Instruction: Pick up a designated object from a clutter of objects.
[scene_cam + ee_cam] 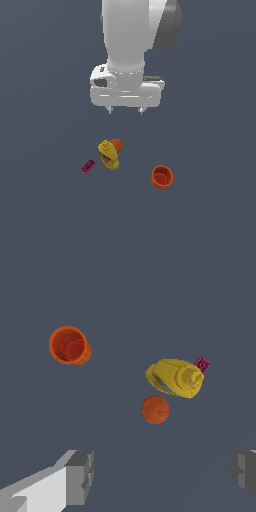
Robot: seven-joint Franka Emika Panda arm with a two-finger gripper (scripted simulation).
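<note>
The orange-red ball (117, 145) lies on the grey floor, just beyond the far side of the yellow squeeze bottle (108, 155); the bottle hides part of it. In the wrist view the ball (155, 409) shows whole beside the bottle (175, 377). The magenta flat block (88, 166) lies on the exterior view's left of the bottle, and it also shows in the wrist view (202, 364). The orange cup (162, 176) stands apart on the exterior view's right, and in the wrist view (69, 345). My gripper (125, 111) hangs high above the clutter, open and empty, its fingers (80, 476) wide apart.
The floor (210, 210) is plain dark grey with no edges or walls in view. My white arm (132, 35) fills the upper middle of the exterior view.
</note>
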